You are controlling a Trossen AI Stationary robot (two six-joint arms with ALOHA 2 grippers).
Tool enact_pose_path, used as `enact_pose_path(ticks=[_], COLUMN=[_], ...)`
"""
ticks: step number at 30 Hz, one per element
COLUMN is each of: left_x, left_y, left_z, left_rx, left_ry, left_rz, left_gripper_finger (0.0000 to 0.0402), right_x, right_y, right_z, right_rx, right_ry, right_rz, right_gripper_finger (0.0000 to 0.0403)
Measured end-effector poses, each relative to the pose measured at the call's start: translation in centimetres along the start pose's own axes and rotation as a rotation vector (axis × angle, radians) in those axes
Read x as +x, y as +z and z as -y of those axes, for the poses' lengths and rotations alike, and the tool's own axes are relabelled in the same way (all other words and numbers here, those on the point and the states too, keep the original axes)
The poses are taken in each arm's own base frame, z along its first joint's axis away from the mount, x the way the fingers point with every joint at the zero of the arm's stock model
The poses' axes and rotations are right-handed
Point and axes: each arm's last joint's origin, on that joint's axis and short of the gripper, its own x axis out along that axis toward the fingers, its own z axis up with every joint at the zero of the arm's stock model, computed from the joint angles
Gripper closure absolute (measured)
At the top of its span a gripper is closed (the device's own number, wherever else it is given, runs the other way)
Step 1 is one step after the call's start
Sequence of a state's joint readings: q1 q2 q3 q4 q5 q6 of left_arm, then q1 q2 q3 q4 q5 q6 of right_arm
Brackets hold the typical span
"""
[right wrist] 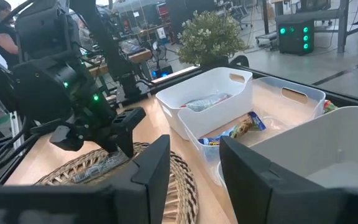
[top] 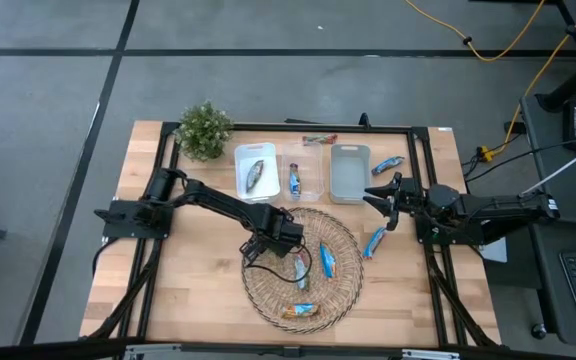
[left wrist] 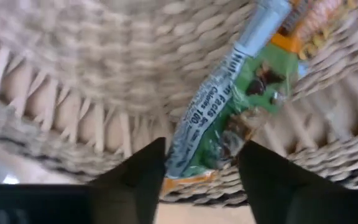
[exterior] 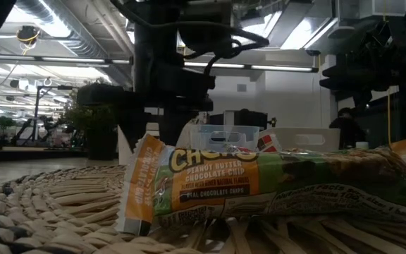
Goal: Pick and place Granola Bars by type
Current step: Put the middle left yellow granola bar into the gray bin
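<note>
Left wrist view is showing your left end effector (left wrist: 199,171) partly open over a green-wrapped granola bar (left wrist: 229,115) lying in the wicker tray (left wrist: 73,74), one end of the bar sitting between the fingers (left wrist: 138,177). Centre the bar in the gap, descend until the tips are nearly brushing the weave, then close across its narrow width so the foil is not slipping. Your left arm is reaching out across the table (top: 158,280), wrist bent down over the tray's left part. Your right end effector (top: 385,202) is waiting open beside the grey bin (top: 350,172), holding nothing.
</note>
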State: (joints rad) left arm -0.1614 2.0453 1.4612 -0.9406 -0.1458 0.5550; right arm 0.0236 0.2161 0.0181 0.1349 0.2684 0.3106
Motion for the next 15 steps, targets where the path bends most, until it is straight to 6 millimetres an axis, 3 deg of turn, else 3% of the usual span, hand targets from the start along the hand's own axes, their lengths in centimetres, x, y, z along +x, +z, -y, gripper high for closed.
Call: enact_pose_path(ticks=[5,8,12,15], left_x=[-0.9,-1.9,-4.6,-8.2], left_y=[-0.2,-0.3,-0.5,-1.1], left_z=[-0.2,-0.5,-1.4,-2.5], left_rx=[-0.019,-0.046,-0.083,-0.130], left_ry=[0.017,0.006,0.024,0.128], left_rz=[-0.057,-0.077,-0.105,-0.107], left_gripper_finger=[0.0328,0.0367,0.0370,0.0374], right_x=[0.0,0.0,0.0,0.0], right_y=[0.0,0.0,0.0,0.0], right_z=[0.0,0.0,0.0,0.0], right_rx=[-0.001,-0.002,-0.003,-0.003], right_ry=[0.000,0.000,0.000,0.000], right_rz=[0.000,0.000,0.000,0.002], right_gripper_finger=[0.0260,0.0260,0.0260,0.0260])
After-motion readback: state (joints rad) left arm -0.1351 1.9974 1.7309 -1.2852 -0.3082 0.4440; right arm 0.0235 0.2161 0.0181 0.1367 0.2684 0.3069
